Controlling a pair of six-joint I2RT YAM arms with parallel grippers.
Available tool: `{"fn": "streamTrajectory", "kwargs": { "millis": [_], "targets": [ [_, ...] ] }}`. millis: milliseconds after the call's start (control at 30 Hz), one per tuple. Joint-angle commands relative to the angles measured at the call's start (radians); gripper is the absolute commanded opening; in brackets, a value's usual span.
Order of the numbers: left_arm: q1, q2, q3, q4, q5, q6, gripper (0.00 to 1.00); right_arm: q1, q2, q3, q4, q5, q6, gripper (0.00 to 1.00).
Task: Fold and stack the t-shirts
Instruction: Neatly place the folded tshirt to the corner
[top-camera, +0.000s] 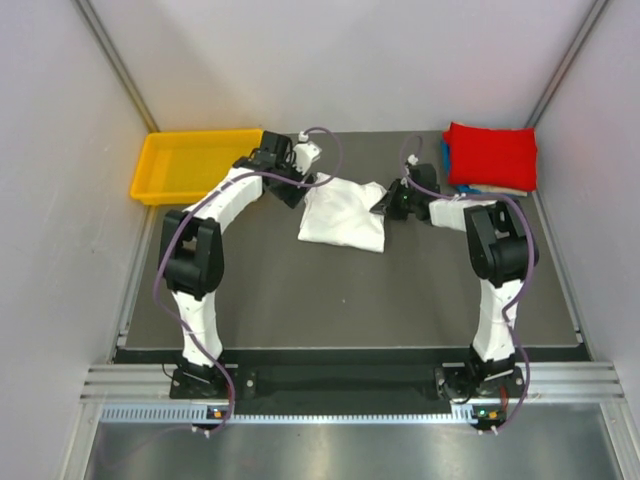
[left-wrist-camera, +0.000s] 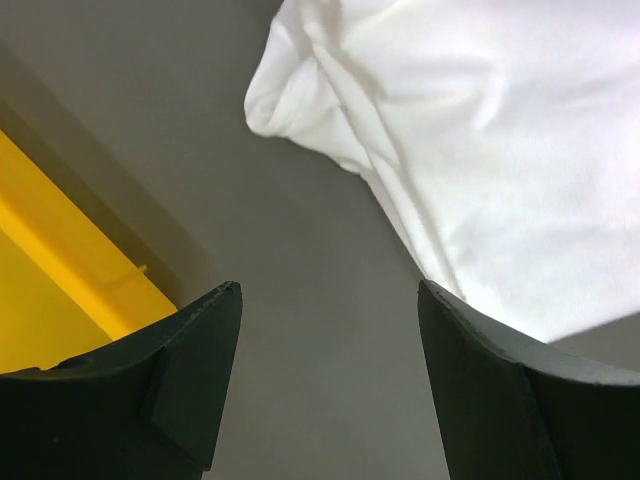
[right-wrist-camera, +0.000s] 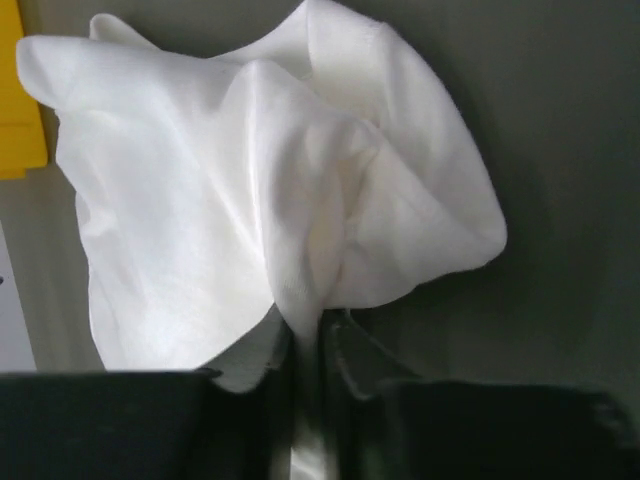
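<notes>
A: What is seen at the far left?

B: A yellow tray (top-camera: 190, 165) is set at the far left corner of the dark table (top-camera: 330, 300). Just to its right the left gripper (left-wrist-camera: 330, 285) is held low over the table.

A: How are its jaws set?

B: They are spread wide and nothing is gripped. Only bare table is seen between them.

A: Where is the shirt placed relative to them?

B: The white t-shirt (top-camera: 343, 212) is laid partly folded at the middle of the table, to the right of that gripper. In the left wrist view its rumpled edge is seen ahead and to the right of the jaws. Part of it is hidden behind the tip of the right-hand finger (left-wrist-camera: 480, 380). Whether that finger is touched by the cloth cannot be told.

A: And at the shirt's other side?

B: The right gripper (right-wrist-camera: 315, 325) is brought against the shirt's right edge. Its jaws are drawn almost together, and a thin fold of the white cloth is pinched between them. From that pinch the cloth is bunched up in loose folds.

A: What is found furthest right?

B: A folded red t-shirt (top-camera: 490, 155) is stacked at the far right corner, well apart from the white one. A blue t-shirt (top-camera: 446, 160) and a cream t-shirt (top-camera: 505, 189) are seen only as edges beneath it.
</notes>
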Motion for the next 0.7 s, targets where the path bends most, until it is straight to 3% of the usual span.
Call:
{"fn": "streamTrajectory", "kwargs": {
  "millis": [0,33,100,200,300,433,667],
  "targets": [
    [0.047,-0.096,-0.037,0.0,0.082,-0.035,0.75,-0.006,0.004,0.054,0.017,-0.053,-0.001,0.05],
    [0.052,-0.105,-0.046,-0.018,0.086,-0.035,0.75,-0.016,-0.003,0.086,-0.001,-0.05,-0.021,0.0],
    [0.064,-0.133,-0.06,-0.046,0.09,-0.026,0.75,-0.047,-0.011,0.15,-0.116,-0.054,-0.134,0.0],
    [0.076,-0.171,-0.118,-0.05,0.089,-0.015,0.75,-0.087,0.038,0.373,-0.396,-0.047,-0.341,0.0],
    [0.078,-0.186,-0.158,-0.044,0.066,-0.006,0.75,-0.122,0.111,0.614,-0.631,0.074,-0.487,0.0],
    [0.081,-0.188,-0.161,-0.052,0.047,-0.001,0.74,-0.19,0.194,0.865,-0.746,0.199,-0.552,0.0],
    [0.084,-0.174,-0.142,-0.058,0.024,-0.004,0.73,-0.263,0.3,1.227,-0.886,0.256,-0.641,0.0]
  ]
}}
